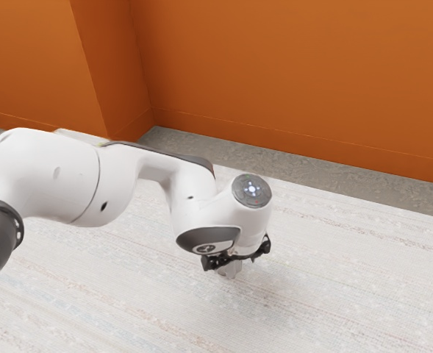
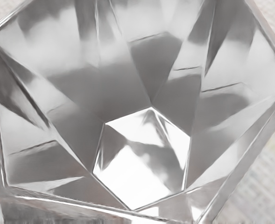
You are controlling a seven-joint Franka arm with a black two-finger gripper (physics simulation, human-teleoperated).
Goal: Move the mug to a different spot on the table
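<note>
The mug point(image 2: 142, 172) is silvery and faceted, and in the wrist view I look straight down into it from very close, onto its angular walls and flat pale bottom. In the exterior view only a small grey part of the mug point(image 1: 231, 272) pokes out under my hand, standing on the pale table point(image 1: 348, 279). My gripper point(image 1: 234, 262) is lowered right over the mug, and the white wrist and black hand body hide how it sits on the mug.
The table has a light woven-looking surface stretching to the exterior view's right and front. A grey floor strip point(image 1: 334, 173) and orange walls point(image 1: 290, 66) lie behind it. My white arm point(image 1: 91, 184) spans the exterior view's left.
</note>
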